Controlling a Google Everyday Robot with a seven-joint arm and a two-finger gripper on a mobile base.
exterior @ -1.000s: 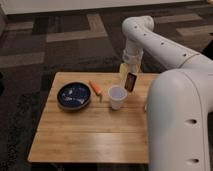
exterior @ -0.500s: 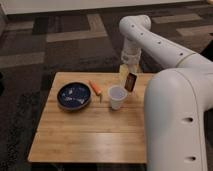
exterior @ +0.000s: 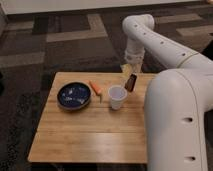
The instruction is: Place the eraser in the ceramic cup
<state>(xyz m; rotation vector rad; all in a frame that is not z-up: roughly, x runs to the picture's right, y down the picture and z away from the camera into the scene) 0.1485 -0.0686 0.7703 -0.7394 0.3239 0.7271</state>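
Camera view: a white robot arm is reaching down over the far right side of a wooden table (exterior: 90,135). Its gripper (exterior: 129,74) is pinching the top of the dark reddish-brown eraser (exterior: 131,83), which is hanging tilted just right of the white ceramic cup (exterior: 117,96). An orange stick (exterior: 95,87) and a dark blue bowl (exterior: 74,95) are lying to the cup's left.
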